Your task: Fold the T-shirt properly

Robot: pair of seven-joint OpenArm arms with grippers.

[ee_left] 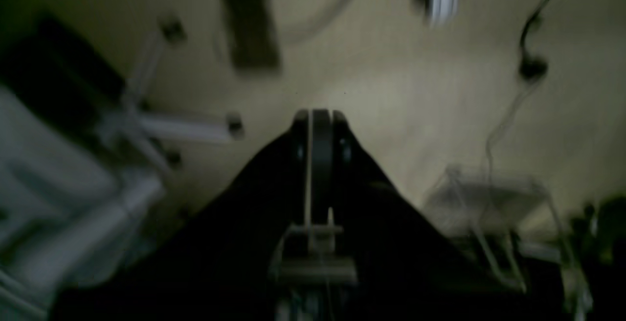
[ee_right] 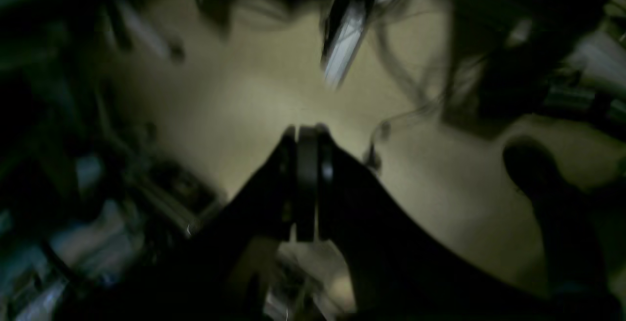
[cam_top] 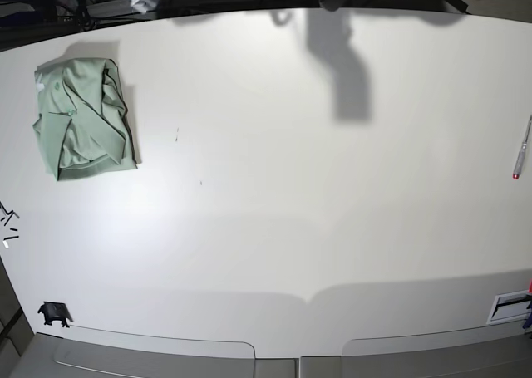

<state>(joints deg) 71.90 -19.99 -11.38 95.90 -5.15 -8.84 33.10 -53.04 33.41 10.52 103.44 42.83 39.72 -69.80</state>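
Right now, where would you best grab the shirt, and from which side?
Probably the shirt's loose dark-shadowed edge facing the table's middle, coming from above on that side: the fabric is bunched and layered there, while the far side lies flat.

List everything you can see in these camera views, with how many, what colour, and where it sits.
Pale mint-green folded T-shirt: one, mint green, far left part of the table in the base view.
White table: one, white, fills the base view.
Slim pen with a red tip: one, silver and red, right edge of the table.
Small black clip-like object: one, black, near left corner of the table.
Left gripper: one, black, shut, over a blurred floor, holding nothing.
Right gripper: one, black, shut, over a blurred floor, holding nothing.
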